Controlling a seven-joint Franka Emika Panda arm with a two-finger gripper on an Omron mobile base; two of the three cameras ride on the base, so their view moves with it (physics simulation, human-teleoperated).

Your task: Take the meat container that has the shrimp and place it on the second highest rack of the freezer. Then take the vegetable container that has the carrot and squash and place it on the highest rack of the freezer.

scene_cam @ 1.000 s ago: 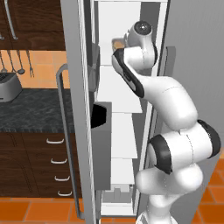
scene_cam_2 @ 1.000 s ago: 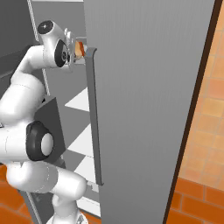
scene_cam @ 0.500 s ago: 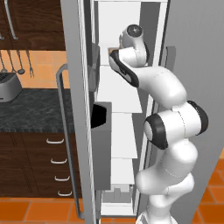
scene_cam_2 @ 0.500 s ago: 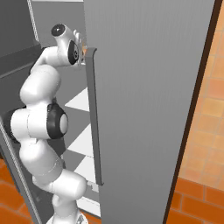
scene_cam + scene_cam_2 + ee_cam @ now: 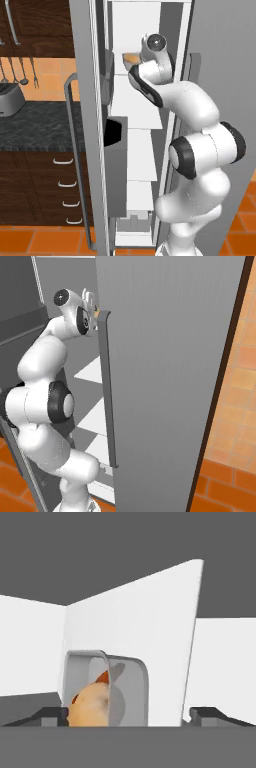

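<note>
A clear, grey-rimmed container (image 5: 107, 689) with orange food inside stands on an upper white rack (image 5: 135, 95) of the freezer (image 5: 165, 371). I cannot tell which container it is or which rack of the stack this is. My gripper (image 5: 130, 714) is open, its fingertips (image 5: 50, 713) set wide to either side of the container, which stands close to the left one and is not clasped. From the left base view the gripper (image 5: 129, 64) reaches deep into the freezer with the orange contents (image 5: 131, 58) at its tip. The right base view has the gripper (image 5: 92, 303) beside the door's bar handle (image 5: 107, 391).
The open freezer door (image 5: 165, 371) stands close on the arm's right. A second grey door with a bar handle (image 5: 75, 160) hangs on its left. Lower white shelves (image 5: 137, 160) stack below. A dark counter with a toaster (image 5: 10, 97) and drawers lies further left.
The jaws have swung open and let go of the container, which now rests on the rack. The arm has stayed at about the same height and depth in the freezer.
</note>
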